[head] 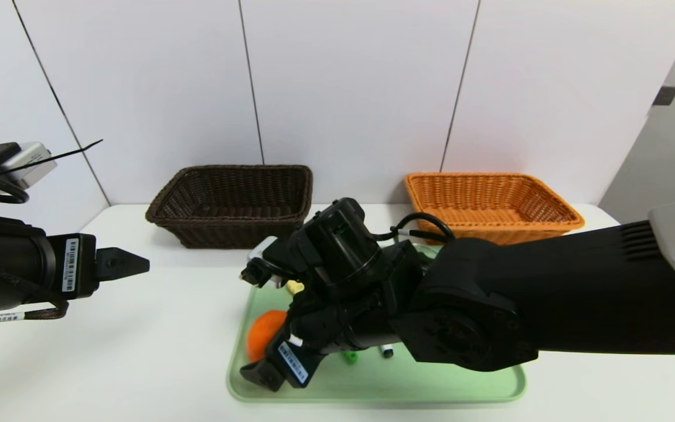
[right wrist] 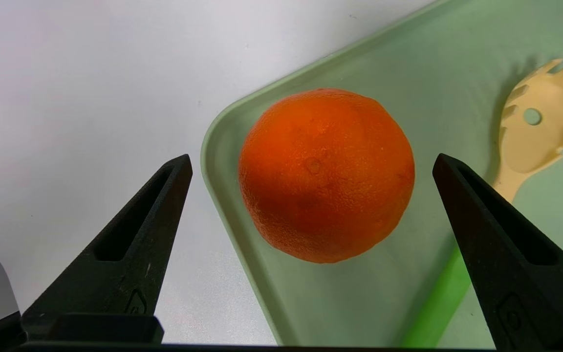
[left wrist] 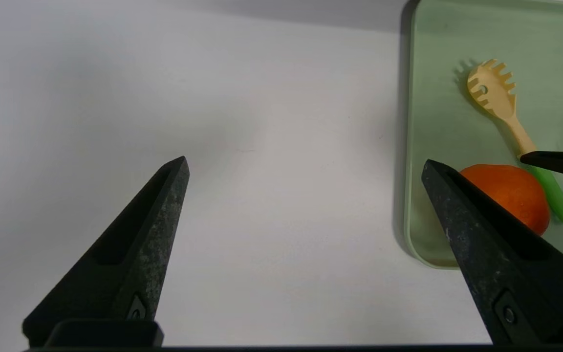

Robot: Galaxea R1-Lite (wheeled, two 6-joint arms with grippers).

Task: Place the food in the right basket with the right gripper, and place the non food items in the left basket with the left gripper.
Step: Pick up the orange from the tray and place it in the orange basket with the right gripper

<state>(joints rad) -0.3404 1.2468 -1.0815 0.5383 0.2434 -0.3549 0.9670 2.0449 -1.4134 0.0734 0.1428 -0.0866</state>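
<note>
Right wrist view: right gripper (right wrist: 311,166) jaws open, flanking round orange fruit (right wrist: 325,173) on pale green plastic tray (right wrist: 242,254).
Left gripper (left wrist: 303,166): jaws open, beside tray over white surface (left wrist: 262,122).

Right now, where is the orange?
The orange lies near a corner of the green tray, beside the pasta spoon, centred between the open right gripper's fingers.

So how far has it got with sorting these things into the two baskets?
Nothing looks sorted yet: the brown basket and orange basket show nothing inside. In hand: the open right gripper frames the orange on the green tray, not gripping. Left to do: the orange, the pasta spoon and a marker. The left gripper waits open.
</note>
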